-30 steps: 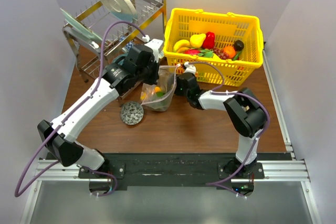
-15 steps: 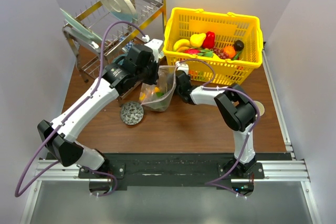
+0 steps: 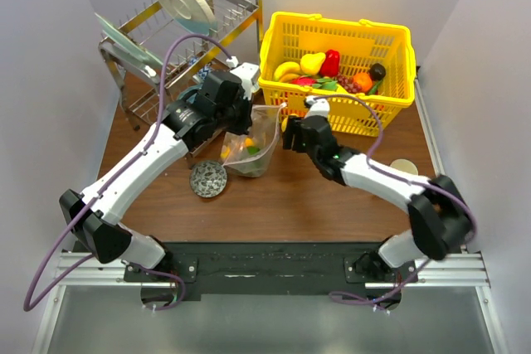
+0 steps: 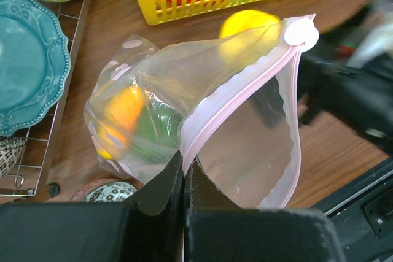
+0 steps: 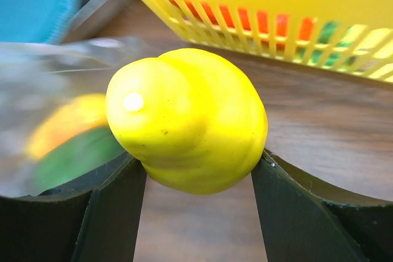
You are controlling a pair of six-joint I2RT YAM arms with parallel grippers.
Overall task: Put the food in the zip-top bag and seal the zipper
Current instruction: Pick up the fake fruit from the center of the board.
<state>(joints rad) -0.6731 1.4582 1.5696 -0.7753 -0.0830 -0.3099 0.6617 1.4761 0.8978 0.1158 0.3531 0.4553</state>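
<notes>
Two arms share this step: left gripper [image 4: 183, 165] pinches the bag's [image 4: 172, 78] pink zipper [image 4: 233, 99], mouth agape; right gripper [image 5: 196, 170] clamps a yellow fruit [image 5: 190, 115] just beside it; best carry it well over the rim before releasing; bag holds an orange piece [image 4: 123, 107] and a green one [image 4: 156, 130]; basket [image 3: 397, 80] holds more food [image 3: 330, 64].

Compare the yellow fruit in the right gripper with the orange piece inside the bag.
The yellow fruit is outside the zip-top bag, clamped in the right gripper; the orange piece lies inside it, beside a green piece. The yellow fruit shows plainly; the orange piece shows through clear plastic. Both are toy food pieces.
</notes>
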